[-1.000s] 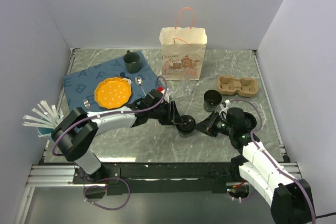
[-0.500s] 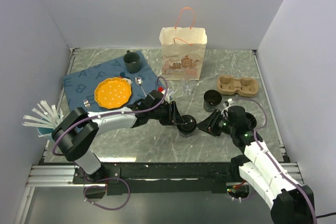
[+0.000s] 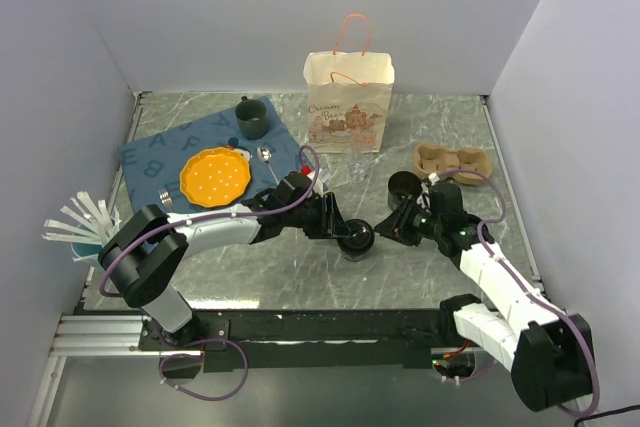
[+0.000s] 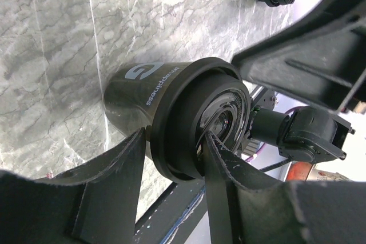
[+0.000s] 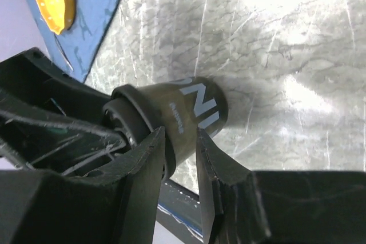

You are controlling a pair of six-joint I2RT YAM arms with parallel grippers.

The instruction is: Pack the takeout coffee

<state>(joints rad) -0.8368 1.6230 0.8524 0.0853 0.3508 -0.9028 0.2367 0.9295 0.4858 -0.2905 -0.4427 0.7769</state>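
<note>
Left gripper (image 3: 344, 233) clamped on lidded cup (image 3: 358, 238), centre frame.
Right gripper (image 3: 393, 226), parted and empty, now shifted upward; tray (image 3: 452, 161) unfilled.

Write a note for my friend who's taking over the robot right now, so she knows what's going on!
Left hand: shut on the lidded top of one coffee cup, mid-table.
Right hand: fingers a little apart, holding nothing, close beside that cup.
Second cup: stands alone near the pulp tray; I can't tell whether it has a lid.
The tray's two wells are both empty.
Paper bag: upright at the back.
Done: nothing is packed yet.
Left to do: put both cups into the tray, then probably the tray into the bag.
</note>
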